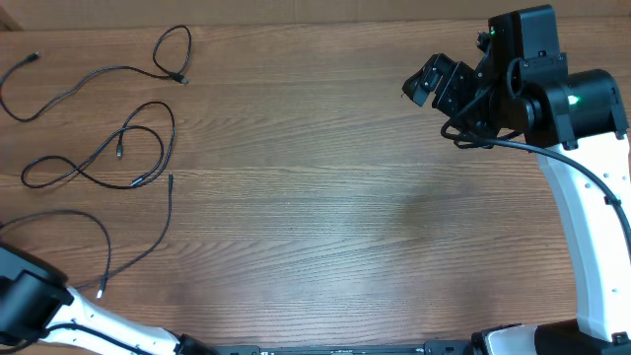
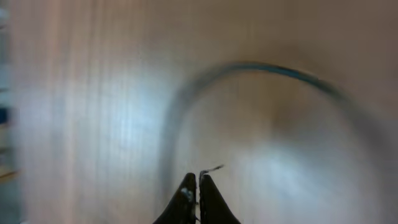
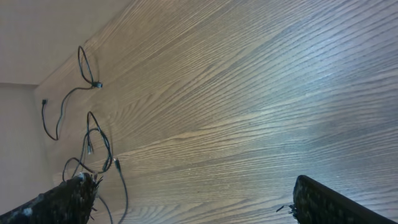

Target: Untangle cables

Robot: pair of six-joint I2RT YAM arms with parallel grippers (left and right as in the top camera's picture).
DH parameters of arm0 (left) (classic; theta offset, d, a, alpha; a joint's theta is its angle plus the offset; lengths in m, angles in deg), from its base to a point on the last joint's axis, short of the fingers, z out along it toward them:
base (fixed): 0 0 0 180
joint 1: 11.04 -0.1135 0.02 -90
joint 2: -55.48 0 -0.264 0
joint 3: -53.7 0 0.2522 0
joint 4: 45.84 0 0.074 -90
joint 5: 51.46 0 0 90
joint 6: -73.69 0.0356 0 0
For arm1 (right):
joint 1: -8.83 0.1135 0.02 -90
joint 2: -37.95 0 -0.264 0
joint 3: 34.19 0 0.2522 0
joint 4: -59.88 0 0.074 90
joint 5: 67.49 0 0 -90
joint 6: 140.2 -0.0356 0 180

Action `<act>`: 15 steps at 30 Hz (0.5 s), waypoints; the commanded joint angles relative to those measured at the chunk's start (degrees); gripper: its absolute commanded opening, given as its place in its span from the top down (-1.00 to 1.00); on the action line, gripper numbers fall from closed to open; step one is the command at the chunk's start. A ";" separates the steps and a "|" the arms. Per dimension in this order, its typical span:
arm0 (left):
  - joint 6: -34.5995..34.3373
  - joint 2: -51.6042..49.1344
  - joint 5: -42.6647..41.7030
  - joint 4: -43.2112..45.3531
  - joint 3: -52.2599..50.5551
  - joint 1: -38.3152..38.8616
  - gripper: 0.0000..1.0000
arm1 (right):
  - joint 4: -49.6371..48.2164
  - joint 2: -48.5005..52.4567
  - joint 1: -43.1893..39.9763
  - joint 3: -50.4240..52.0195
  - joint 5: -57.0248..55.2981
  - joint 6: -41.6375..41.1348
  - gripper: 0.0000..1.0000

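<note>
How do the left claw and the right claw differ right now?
The left claw is closed tight; the right claw is spread wide open. The left is close to a cable; the right is far from the cables, over bare wood. Both are black.

a brown wood-grain table [image 1: 325, 207] fills the overhead view, its grain running left to right, with a soft pale glare near the middle. in the right wrist view a plain pale surface [image 3: 37, 37] lies beyond the table's edge.
</note>
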 commanded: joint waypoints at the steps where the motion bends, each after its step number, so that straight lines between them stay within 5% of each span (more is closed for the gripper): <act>1: 5.75 9.20 -26.27 0.46 3.32 3.63 0.88 | -0.07 0.13 -0.15 -1.42 -0.83 0.48 -1.00; 4: 12.11 13.33 -42.66 2.40 3.32 7.15 0.79 | 0.13 0.13 -0.15 -1.42 -0.83 0.46 -1.00; 7: 13.29 17.55 -49.79 1.99 3.32 12.74 0.69 | 0.39 0.13 -0.17 -1.42 -0.81 0.48 -1.00; 15: 17.88 28.89 -51.34 -5.60 3.32 32.02 0.25 | 4.55 0.13 -0.17 -1.42 -0.81 5.11 -1.00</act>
